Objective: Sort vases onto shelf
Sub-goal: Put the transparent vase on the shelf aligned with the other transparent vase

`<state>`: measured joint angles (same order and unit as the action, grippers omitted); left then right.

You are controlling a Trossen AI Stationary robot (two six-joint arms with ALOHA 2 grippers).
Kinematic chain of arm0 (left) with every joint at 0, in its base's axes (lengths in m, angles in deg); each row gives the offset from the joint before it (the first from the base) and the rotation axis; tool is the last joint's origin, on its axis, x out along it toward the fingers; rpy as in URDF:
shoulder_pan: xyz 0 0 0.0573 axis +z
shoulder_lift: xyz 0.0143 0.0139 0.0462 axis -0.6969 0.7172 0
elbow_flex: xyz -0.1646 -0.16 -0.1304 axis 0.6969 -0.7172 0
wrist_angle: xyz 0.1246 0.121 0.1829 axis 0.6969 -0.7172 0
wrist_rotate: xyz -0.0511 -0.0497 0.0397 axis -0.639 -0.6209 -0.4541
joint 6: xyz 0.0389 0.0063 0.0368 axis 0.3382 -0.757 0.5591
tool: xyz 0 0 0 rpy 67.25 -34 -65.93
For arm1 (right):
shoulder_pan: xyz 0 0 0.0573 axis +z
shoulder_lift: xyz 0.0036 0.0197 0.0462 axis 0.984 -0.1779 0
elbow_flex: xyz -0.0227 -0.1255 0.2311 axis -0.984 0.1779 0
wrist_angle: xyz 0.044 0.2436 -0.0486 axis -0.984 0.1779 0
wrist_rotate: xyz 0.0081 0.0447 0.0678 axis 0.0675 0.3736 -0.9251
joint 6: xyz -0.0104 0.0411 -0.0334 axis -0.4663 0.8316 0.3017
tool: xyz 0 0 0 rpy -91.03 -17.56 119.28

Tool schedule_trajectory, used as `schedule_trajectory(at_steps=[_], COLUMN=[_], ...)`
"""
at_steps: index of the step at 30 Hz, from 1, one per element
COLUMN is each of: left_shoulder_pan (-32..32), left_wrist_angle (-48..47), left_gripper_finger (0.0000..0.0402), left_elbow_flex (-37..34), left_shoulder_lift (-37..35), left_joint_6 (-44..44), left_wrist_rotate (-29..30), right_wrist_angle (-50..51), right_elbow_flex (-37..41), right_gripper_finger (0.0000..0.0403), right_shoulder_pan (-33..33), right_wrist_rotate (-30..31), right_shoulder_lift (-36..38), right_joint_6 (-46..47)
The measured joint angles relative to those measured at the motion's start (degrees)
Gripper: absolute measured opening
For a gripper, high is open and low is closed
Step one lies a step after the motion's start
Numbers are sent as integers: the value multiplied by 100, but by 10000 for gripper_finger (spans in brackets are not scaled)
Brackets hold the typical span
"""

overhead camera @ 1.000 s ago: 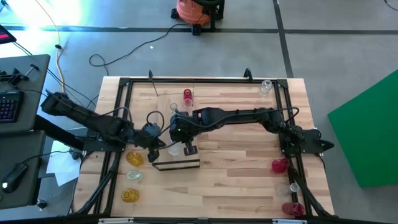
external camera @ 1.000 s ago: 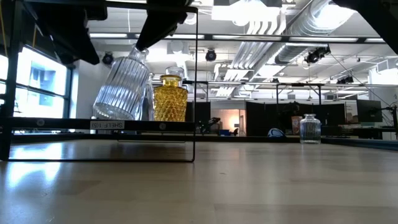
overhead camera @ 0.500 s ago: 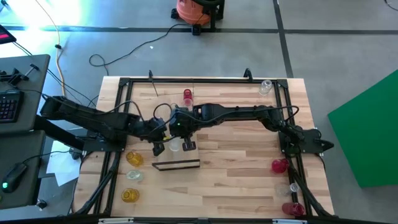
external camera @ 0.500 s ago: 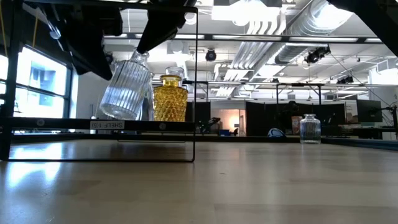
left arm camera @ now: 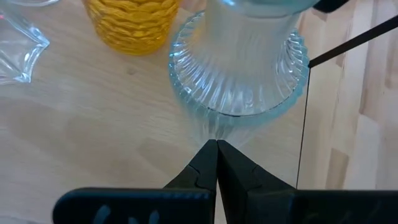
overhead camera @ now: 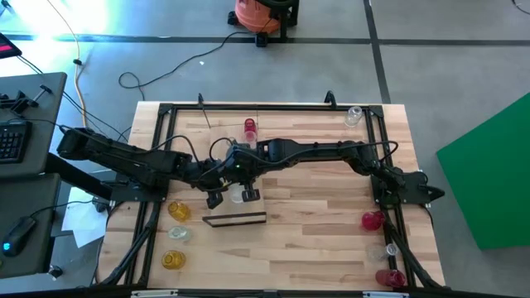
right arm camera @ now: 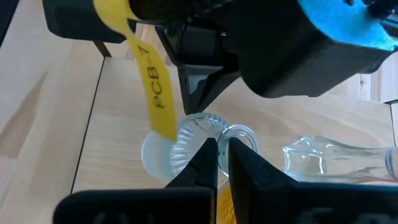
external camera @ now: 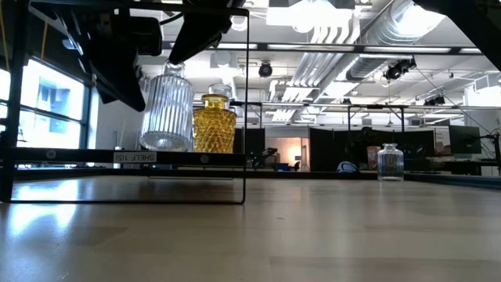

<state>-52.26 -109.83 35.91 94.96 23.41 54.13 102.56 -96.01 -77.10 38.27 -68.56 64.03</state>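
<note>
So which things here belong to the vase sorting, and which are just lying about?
Job:
- shelf
- ribbed clear vase, held by the right gripper
- left gripper, shut beside it
- amber vase
- loose red vase, yellow vase, clear vase

Lying about:
- orange shop vacuum
- keyboard
- floor cable
- green panel

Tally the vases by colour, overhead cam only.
Red vases: 3
Amber vases: 2
Clear vases: 4
Total: 9 visible from above; the arms may hide more mid-table.
</note>
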Motion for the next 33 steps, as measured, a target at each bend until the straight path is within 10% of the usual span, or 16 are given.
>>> schedule_trajectory(at_steps=[33], left_shoulder_pan=[-104], left_wrist_angle=[-87], left_gripper_finger=[0], left_elbow_flex=[4], left_shoulder_lift=[-751], left_joint_6=[-436], left_wrist_rotate=[-63], right_wrist_angle=[-341], right_elbow_flex=[0], right_gripper_finger=[1], right_shoulder_pan=[37], right_wrist_rotate=[259], right_shoulder_lift=[0], right_joint_6=[-236])
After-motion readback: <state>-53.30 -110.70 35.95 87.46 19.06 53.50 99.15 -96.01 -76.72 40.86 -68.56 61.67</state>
